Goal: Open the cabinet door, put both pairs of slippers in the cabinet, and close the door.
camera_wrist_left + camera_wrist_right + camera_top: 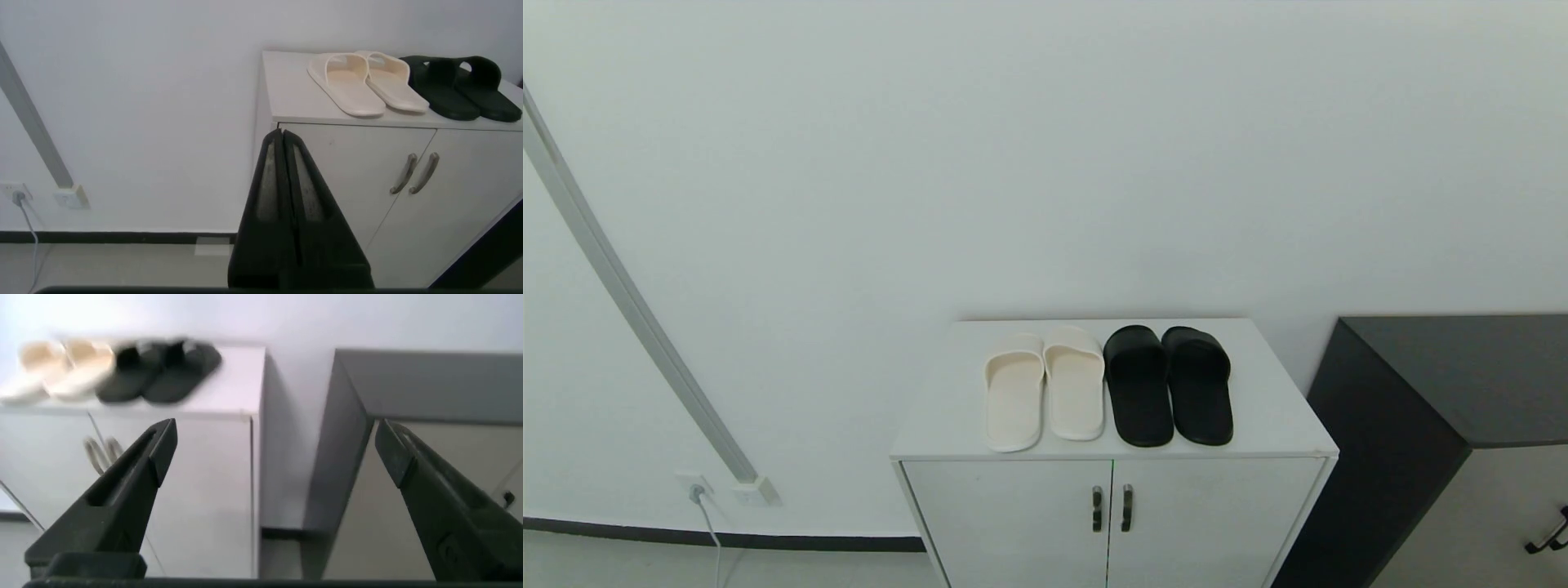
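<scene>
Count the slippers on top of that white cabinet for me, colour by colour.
Cream slippers: 2
Black slippers: 2
Total: 4 slippers, all on top of the cabinet.

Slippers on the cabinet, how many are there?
4, in a row on the cabinet top: left white, right white, then left black, right black. None seem hidden.
</scene>
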Controlling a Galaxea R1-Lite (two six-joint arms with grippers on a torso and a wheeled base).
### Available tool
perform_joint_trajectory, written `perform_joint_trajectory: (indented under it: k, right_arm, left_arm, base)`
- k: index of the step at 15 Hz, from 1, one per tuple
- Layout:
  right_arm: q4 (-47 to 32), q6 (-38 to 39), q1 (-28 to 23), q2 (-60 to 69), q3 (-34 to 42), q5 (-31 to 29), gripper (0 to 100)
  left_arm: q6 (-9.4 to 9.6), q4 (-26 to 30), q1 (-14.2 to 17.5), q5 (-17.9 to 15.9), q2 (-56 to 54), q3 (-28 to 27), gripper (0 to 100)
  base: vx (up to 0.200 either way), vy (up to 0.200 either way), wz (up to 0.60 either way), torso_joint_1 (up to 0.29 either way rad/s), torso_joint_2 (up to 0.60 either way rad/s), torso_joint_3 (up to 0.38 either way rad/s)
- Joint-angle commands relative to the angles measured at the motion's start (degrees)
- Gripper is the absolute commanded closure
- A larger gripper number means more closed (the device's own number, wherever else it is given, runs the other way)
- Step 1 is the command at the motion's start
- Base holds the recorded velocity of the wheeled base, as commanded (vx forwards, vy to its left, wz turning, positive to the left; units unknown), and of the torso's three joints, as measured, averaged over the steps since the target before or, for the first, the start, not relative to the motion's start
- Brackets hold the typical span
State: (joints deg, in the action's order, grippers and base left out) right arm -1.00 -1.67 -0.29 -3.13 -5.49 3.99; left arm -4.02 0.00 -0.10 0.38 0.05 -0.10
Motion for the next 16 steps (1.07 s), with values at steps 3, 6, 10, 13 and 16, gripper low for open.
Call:
perform_joint_trajectory:
  k: [3, 6, 10, 13, 16]
  right_arm:
    - [1.6, 0.2, 0.9, -32.0, -14.1, 10.2, 0]
    - [11.6, 1.0, 10.8, -44.2, -15.9, 6.4, 0]
    - [16.7, 12.6, 36.4, -60.3, -24.2, -16.9, 0]
    - [24.2, 16.0, 41.2, -72.4, -28.1, -23.4, 0]
    - [33.8, 16.9, 42.4, -84.6, -30.9, -30.3, 0]
  left_arm:
    - [-0.02, 0.0, 0.0, 0.1, 0.0, 0.0, 100]
    - [-0.02, 0.0, 0.0, 0.1, 0.0, 0.0, 100]
    - [-0.02, 0.0, 0.0, 0.1, 0.0, 0.0, 100]
    - [-0.02, 0.0, 0.0, 0.1, 0.0, 0.0, 100]
    - [-0.02, 0.0, 0.0, 0.1, 0.0, 0.0, 100]
  base:
    - [0.0, 0.0, 0.0, 0.0, 0.0, 0.0]
    - [0.0, 0.0, 0.0, 0.0, 0.0, 0.0]
    - [0.0, 0.0, 0.0, 0.0, 0.0, 0.0]
    - [0.0, 0.0, 0.0, 0.0, 0.0, 0.0]
    - [0.0, 0.0, 0.0, 0.0, 0.0, 0.0]
